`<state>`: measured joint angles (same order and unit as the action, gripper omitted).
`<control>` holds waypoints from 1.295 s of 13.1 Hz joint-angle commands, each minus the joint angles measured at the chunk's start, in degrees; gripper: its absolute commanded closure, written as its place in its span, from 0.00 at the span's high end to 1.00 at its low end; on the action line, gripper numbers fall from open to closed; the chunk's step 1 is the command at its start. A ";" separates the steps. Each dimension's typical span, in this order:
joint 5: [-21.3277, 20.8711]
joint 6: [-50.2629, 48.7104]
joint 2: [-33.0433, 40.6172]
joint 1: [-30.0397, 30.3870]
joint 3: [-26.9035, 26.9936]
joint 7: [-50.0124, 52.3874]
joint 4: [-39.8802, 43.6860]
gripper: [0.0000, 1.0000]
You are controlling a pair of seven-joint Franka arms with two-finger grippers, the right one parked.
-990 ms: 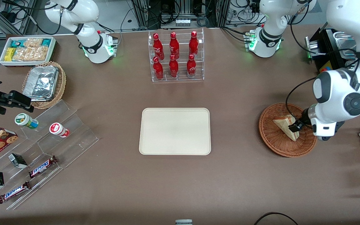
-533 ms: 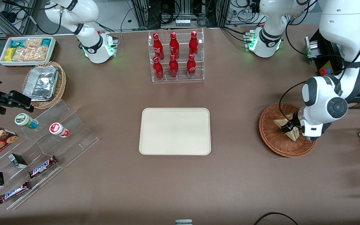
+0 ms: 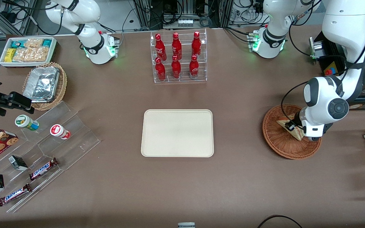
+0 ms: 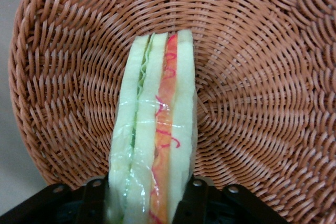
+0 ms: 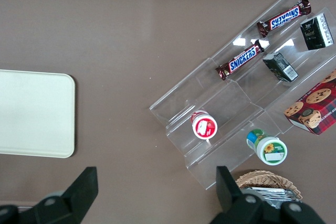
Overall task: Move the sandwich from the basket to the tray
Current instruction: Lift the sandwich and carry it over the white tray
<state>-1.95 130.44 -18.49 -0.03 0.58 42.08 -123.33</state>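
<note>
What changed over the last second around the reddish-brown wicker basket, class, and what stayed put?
The left arm's gripper came down over the triangular cream-bread sandwich, and its fingers now sit against both bread faces. The sandwich remains in the reddish-brown wicker basket. The cream rectangular tray stayed unmoved.

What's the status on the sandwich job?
Gripper down in basket, shut on sandwich. Sandwich not lifted yet. Tray bare, no obstacles between.

The basket [image 4: 252, 93] is reddish-brown woven wicker; the sandwich [image 4: 155, 129] shows pale cream bread with green and orange-red filling stripes — apparently under clear wrap. The black gripper [image 4: 149, 195] flanks it. The tray [image 3: 177, 133] is plain cream-beige.
</note>
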 commanded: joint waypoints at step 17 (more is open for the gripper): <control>-4.12 -12.57 -15.07 -33.19 -2.85 -6.21 33.32 0.26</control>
<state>-7.49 118.55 -30.33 -32.61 -2.17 39.73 -94.31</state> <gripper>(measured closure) 0.714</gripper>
